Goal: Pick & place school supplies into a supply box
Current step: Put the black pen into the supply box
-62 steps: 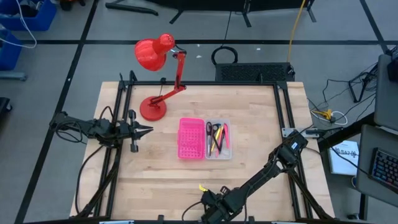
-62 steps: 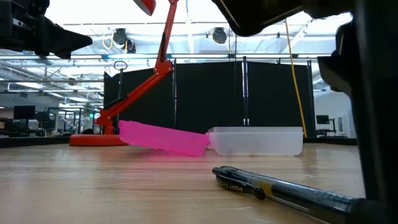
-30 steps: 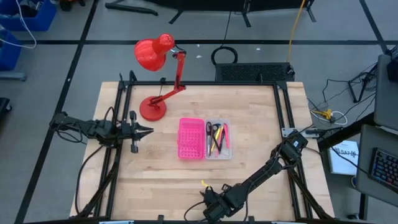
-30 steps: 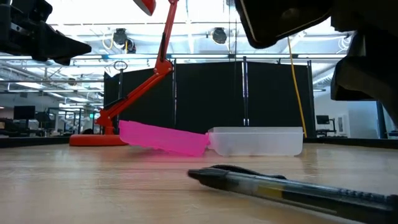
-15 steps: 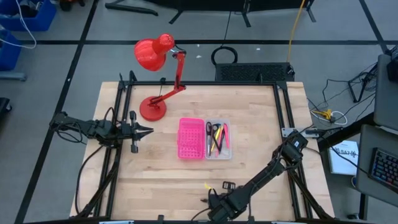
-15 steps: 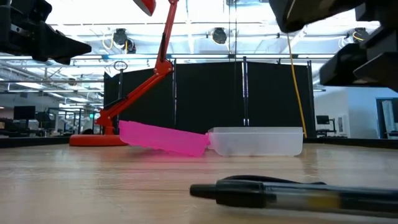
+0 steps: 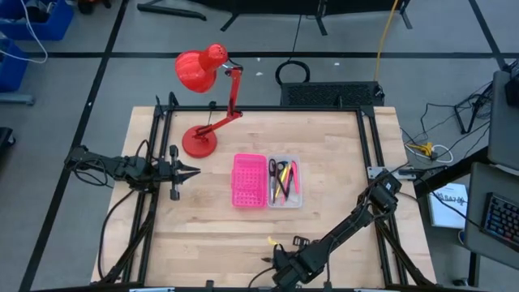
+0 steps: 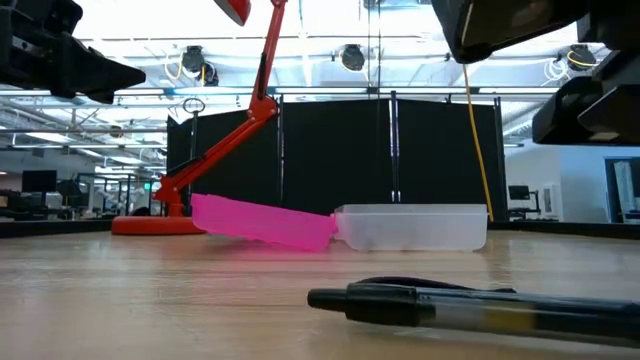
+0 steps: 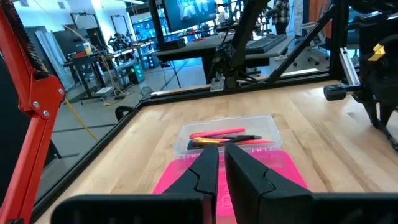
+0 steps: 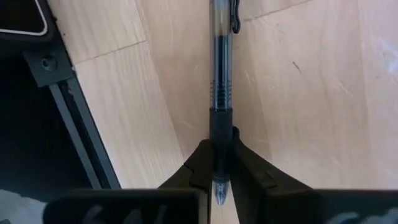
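Note:
A black pen [image 10: 219,74] lies near the table's front edge, shown close up in the low view [image 8: 450,305]. My right gripper [image 10: 219,146] is shut on it, low at the front edge [image 7: 285,264]. The supply box sits mid-table: a pink gridded half [image 7: 250,180] joined to a clear tray [image 7: 284,180] that holds scissors and several pens. My left gripper [image 7: 195,170] hovers shut and holding nothing, left of the box, and points at it [image 9: 221,163]. My right gripper pinches the pen's dark grip section [image 10: 219,127] between its two fingers, near the writing tip, which shows behind the fingertips. The fingers come slanting down from above, and the pen runs on ahead of them toward the table's left. The pen lies level; I cannot tell whether it is off the wood.
A red desk lamp [image 7: 203,105] stands at the far left, its base [image 7: 199,143] on the table near the box. A black rail [image 10: 74,124] runs along the front edge, close beside my right gripper. Bare wood lies between the pen and the box.
The pen has swung round: a second ago it slanted across the low view, and now it lies nearly level. My right gripper has moved slightly away from the near edge and to the right.

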You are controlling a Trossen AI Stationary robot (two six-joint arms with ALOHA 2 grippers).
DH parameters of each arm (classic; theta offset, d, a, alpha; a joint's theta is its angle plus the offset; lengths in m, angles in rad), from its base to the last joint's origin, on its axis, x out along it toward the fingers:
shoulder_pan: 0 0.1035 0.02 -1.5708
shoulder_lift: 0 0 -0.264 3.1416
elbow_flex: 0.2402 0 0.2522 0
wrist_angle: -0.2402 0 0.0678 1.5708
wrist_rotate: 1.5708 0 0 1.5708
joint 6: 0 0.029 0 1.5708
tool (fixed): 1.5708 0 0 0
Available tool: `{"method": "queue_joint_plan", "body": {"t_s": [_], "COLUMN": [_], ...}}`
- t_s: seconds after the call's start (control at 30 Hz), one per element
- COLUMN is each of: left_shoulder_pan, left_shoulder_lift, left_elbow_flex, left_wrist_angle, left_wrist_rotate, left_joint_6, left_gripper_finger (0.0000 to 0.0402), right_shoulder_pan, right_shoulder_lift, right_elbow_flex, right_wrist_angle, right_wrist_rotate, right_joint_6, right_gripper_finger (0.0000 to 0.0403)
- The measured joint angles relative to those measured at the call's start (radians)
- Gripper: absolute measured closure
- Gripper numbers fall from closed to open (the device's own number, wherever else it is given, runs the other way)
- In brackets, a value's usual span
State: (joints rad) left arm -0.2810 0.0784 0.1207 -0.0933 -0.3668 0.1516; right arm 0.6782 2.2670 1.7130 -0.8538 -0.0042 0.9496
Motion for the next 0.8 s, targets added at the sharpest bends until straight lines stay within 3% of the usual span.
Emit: {"method": "queue_joint_plan", "body": {"t_s": [0.2, 0.53, 0.67, 0.8], "left_shoulder_pan": [0.0, 0.0, 0.0, 0.0], "left_shoulder_lift": [0.0, 0.0, 0.0, 0.0], "left_elbow_flex": [0.0, 0.0, 0.0, 0.0], "left_wrist_angle": [0.001, 0.002, 0.019, 0.025], "left_wrist_rotate": [0.0, 0.003, 0.003, 0.003], "left_joint_6": [0.0, 0.001, 0.001, -0.005], "left_gripper_finger": [0.0364, 0.0364, 0.0364, 0.0364], "right_shoulder_pan": [0.005, -0.033, -0.111, -0.216], "right_shoulder_lift": [-0.144, -0.388, -0.419, -0.423], "right_elbow_flex": [-0.011, -0.001, 0.001, -0.012], "right_wrist_angle": [-0.093, -0.223, -0.223, -0.224], "right_wrist_rotate": [0.08, 0.513, 0.531, 0.472], "right_joint_6": [0.063, 0.342, 0.453, 0.458], "right_gripper_finger": [0.0379, 0.0379, 0.0379, 0.0379]}}
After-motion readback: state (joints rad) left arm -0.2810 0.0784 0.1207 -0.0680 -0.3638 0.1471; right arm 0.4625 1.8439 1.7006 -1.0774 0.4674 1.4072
